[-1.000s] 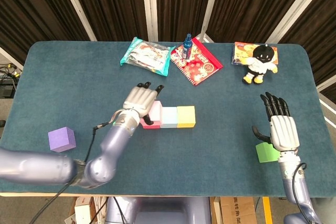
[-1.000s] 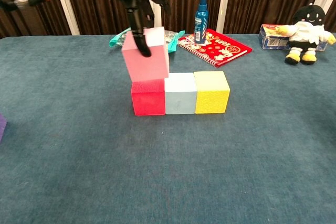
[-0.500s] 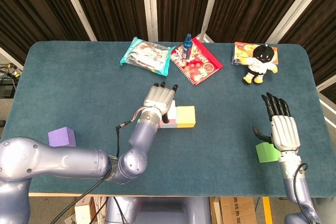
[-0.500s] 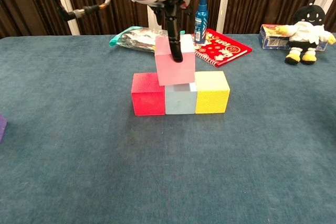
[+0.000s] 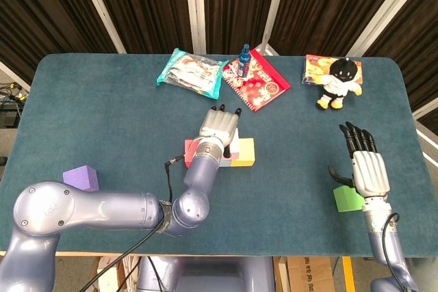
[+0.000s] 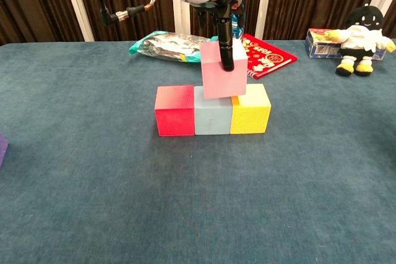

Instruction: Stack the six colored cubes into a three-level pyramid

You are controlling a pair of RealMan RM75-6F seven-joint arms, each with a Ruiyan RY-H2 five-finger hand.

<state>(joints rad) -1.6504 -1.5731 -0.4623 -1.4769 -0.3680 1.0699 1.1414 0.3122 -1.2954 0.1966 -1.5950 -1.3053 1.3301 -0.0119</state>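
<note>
Item: pink cube (image 6: 223,70), held by the left hand (image 5: 218,128), dark fingers (image 6: 226,41) pinching it from above. It hangs tilted just over the seam between the pale blue cube (image 6: 212,110) and the yellow cube (image 6: 250,108); whether its lower edge touches them cannot be told.

Base row: red cube (image 6: 174,110), pale blue, yellow, side by side and touching on the desk (image 6: 93,177).

Outstanding: purple cube (image 5: 81,178) at the left edge; green cube (image 5: 348,198) beside the right hand (image 5: 367,169), which holds nothing, fingers straight and slightly spread.

Risks, as judged: released while tilted, the pink cube may land on a corner and roll off; pressing down off-centre could push the base cubes apart.

Materials: cubes look like matte, slightly grainy foam with square edges, probably light and easily nudged. Desk covering is teal, felt-like, likely grippy.
</note>
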